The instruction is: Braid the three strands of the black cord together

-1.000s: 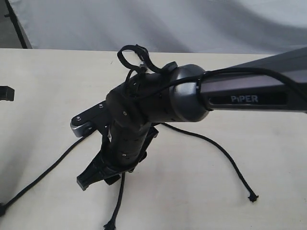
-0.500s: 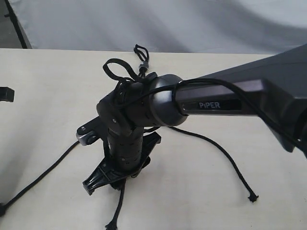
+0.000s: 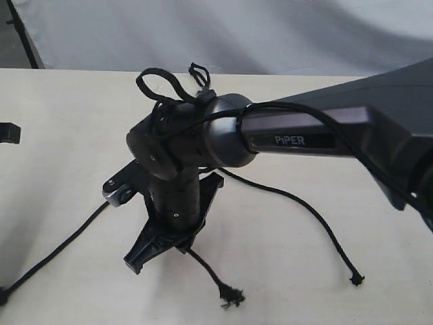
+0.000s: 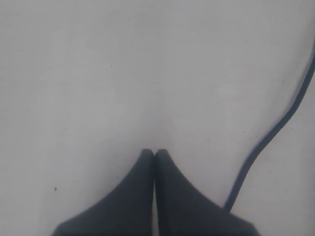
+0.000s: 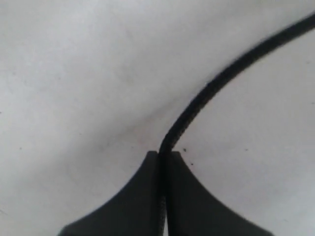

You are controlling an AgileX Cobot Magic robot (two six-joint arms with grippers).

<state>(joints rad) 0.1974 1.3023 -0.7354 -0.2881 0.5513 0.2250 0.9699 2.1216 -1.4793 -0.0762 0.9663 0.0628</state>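
The black cord's small loop [image 3: 199, 72] lies at the far side of the table, its join hidden behind the right arm. The three strands fan out towards the near edge. The left strand [image 3: 64, 244] runs to the near left corner. The right strand [image 3: 308, 210] ends in a knotted tip. My right gripper [image 3: 177, 242] points down, shut on the middle strand [image 3: 211, 274], whose frayed tip lies to its right. The right wrist view shows that strand [image 5: 221, 78] pinched between the fingertips of the gripper [image 5: 164, 155]. My left gripper [image 4: 154, 152] is shut on nothing, beside a strand [image 4: 275, 130].
The cream table [image 3: 61, 115] ends at a grey cloth backdrop [image 3: 270, 34]. The right arm [image 3: 325, 139] stretches across the middle from the right, with its own black cable looped over the wrist [image 3: 154, 84]. A black part [image 3: 8, 132] shows at the left edge.
The right arm has shifted left and turned. The middle strand's frayed tip has swung from below the gripper out to its right.
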